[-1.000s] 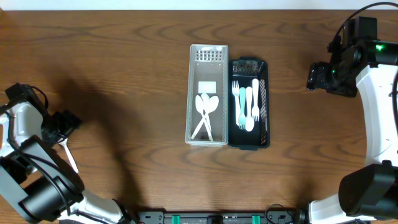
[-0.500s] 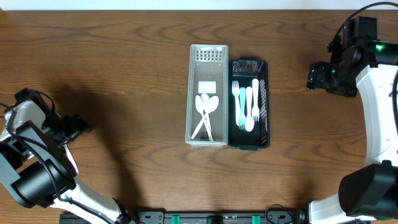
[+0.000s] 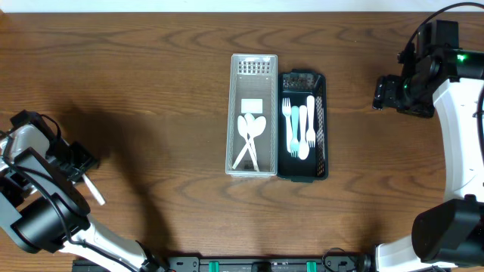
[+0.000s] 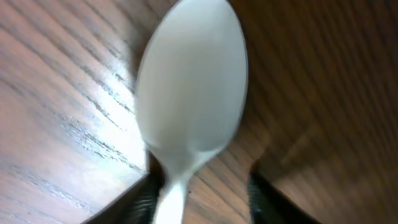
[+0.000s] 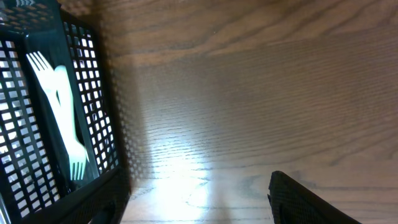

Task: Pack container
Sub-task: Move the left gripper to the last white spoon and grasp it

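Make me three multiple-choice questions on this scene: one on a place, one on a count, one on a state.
1. The black basket stands: A) against the clear basket, on the side of the right arm; B) on top of it; C) far from it.
2. How many spoons lie in the clear basket? A) none; B) three; C) five.
3. The left tool is: A) open; B) shut on a fork; C) shut on a white spoon.
1A, their walls meet; 2B, three bowls show; 3C, the spoon sits between its fingers.

Left wrist spoon (image 4: 189, 102) blurred; glare on table (image 5: 186, 174)
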